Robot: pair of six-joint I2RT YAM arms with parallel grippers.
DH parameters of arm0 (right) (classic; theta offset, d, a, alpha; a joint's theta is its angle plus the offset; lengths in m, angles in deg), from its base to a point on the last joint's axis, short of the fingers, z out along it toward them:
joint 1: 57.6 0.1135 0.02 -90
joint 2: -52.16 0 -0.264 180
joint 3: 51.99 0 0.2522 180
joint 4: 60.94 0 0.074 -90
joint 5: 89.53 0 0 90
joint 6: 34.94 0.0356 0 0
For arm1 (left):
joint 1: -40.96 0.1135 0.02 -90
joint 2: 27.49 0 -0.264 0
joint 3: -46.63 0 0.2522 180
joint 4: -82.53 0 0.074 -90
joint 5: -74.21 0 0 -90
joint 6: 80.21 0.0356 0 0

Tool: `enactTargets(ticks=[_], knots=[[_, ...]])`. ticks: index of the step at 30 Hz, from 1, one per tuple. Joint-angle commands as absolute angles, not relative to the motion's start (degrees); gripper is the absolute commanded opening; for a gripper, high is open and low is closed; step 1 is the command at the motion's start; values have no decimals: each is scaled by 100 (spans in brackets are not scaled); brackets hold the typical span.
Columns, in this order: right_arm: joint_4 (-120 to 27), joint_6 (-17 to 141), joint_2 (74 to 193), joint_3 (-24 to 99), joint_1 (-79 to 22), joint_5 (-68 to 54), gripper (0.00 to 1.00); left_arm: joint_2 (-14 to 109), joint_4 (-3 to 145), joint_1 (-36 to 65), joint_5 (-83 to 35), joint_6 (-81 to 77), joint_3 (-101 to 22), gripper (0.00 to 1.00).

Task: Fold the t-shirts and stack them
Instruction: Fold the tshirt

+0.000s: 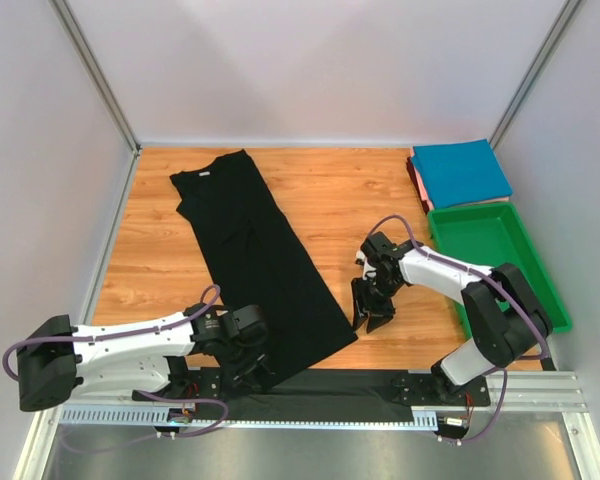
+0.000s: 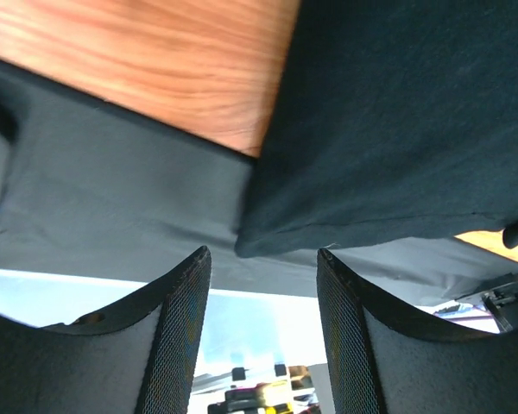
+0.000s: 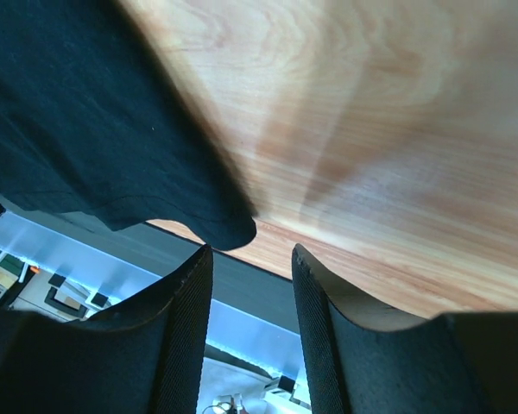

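From where I stand the black shirt (image 1: pixel 255 250) lies on the desk (image 1: pixel 340 190) as a long narrow strip, folded in on itself lengthwise. Its long axis runs on a slant from the collar at the far left down to the hem near the middle of the near edge. Both arms are down at that hem end. The left end effector (image 1: pixel 252 362) sits at the hem's left corner, fingers well parted with nothing between them. Its wrist view shows the corner just ahead of the gap, reaching onto the dark mat (image 1: pixel 380 385) that lines the near edge. The right end effector (image 1: pixel 371 315) is just beside the hem's right corner, likewise parted and empty, and its wrist view puts that corner just ahead and a little left of the gap. Each arm has its own corner closest, so I'd judge the coming move to be a pinch on both corners and a carry along the strip towards the collar. That path looks open, with bare wood on both sides of the strip, though the left wall stands near the collar end. The teal shirt (image 1: pixel 462 172) lies folded in the far right corner on the reddish shirt (image 1: pixel 417 188). The green tray (image 1: pixel 485 250) sits just this side of them, all well apart from the black one.
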State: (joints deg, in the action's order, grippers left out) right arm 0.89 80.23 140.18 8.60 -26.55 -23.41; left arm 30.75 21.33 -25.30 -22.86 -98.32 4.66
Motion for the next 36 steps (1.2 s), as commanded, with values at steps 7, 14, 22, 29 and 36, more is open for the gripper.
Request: enactTargets(ticks=[7, 14, 22, 29, 36], knots=[[-464, 7862, 14216, 642, -2517, -2677, 42, 3368, 2657, -2548, -2581, -9814, 606, 59], [-657, 7870, 14321, 571, -2403, -2774, 41, 3298, 2825, -2548, -2502, -9981, 834, 54], [-737, 7879, 14304, 554, -2394, -2669, 24, 3351, 3063, -2549, -2598, -10147, 1133, 21], [-465, 8081, 13655, 466, -2402, -2371, 0, 2903, 2053, -2548, -2722, -10297, 888, 0], [-254, 8371, 13109, 395, -2394, -2203, 0, 2955, 2087, -2549, -2835, -10175, 633, 0]])
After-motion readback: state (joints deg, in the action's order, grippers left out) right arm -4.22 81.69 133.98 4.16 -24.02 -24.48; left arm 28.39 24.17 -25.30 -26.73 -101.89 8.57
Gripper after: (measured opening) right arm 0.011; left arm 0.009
